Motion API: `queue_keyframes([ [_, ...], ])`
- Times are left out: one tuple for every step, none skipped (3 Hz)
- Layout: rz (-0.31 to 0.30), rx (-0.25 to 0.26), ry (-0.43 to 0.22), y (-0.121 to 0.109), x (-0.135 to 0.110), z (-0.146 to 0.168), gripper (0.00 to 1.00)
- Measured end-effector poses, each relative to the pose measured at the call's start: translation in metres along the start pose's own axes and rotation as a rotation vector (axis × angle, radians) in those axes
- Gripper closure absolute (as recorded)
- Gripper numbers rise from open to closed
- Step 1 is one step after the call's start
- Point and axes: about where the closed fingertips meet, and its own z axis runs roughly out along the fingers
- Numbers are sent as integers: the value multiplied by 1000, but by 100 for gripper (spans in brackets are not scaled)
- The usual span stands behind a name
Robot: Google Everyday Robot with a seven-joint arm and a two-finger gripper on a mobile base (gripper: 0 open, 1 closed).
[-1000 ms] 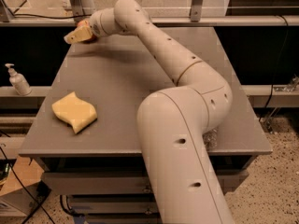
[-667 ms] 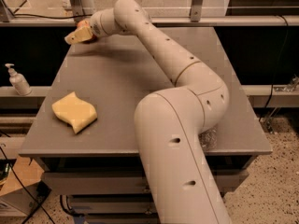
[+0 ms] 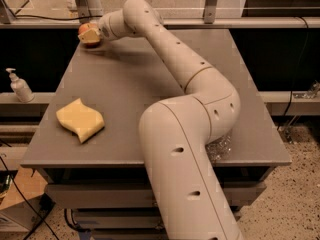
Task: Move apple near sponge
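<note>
Tool (image 3: 91, 34) closing around red-orange apple (image 3: 86, 31) at far table (image 3: 150, 84) edge, wavy pale-yellow sponge (image 3: 80, 119) well apart

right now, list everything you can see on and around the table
apple: one, red-orange, far left corner of the table, at the gripper
sponge: one, pale yellow, flat on the near left of the table
table: one, grey, centre
pump bottle: one, white, ledge left of the table
crinkled wrapper: one, clear and shiny, near right of the table by the arm
cardboard box: one, brown, floor lower left
arm: one, cream, from front edge to far left corner
gripper: one, at the apple
</note>
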Motion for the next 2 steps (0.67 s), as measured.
queue_keyframes([
  [13,9,8,-6,4,-1,65],
  [7,16,-17,-8,-8,-14,88],
])
